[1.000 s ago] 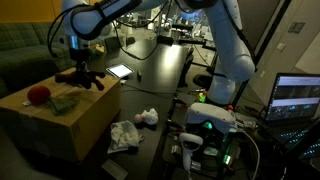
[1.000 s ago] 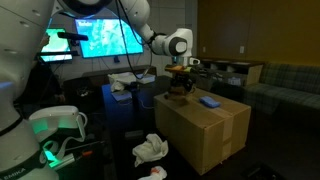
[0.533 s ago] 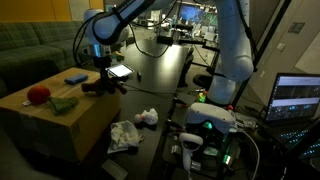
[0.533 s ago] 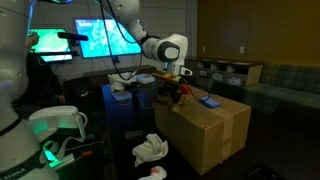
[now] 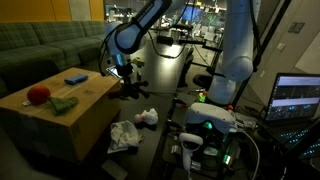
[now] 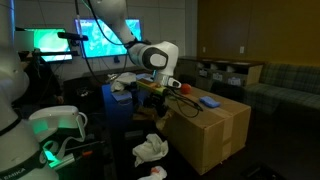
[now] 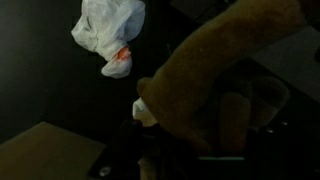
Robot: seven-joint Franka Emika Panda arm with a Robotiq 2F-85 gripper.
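My gripper [image 5: 128, 86] is shut on a brown plush toy [image 7: 215, 70] and holds it in the air just past the edge of the cardboard box [image 5: 70, 118], above the table top. In the wrist view the toy fills the right half and hides the fingers. The gripper [image 6: 158, 92] also shows beside the box [image 6: 215, 130] with the toy [image 6: 150, 88] under it. On the box lie a red ball [image 5: 38, 95], a green cloth [image 5: 64, 103] and a blue object [image 5: 76, 78], which also shows in an exterior view [image 6: 209, 101].
White crumpled cloths [image 5: 124, 135] [image 6: 152, 150] lie on the dark table top below the gripper; one shows in the wrist view [image 7: 110, 30]. The robot base with green lights [image 5: 208, 125], a laptop [image 5: 297, 98], a sofa [image 5: 40, 45] and monitors [image 6: 105, 38] stand around.
The gripper has moved off the top of the box, carrying the brown toy sideways past the box edge, and now hangs over the table top.
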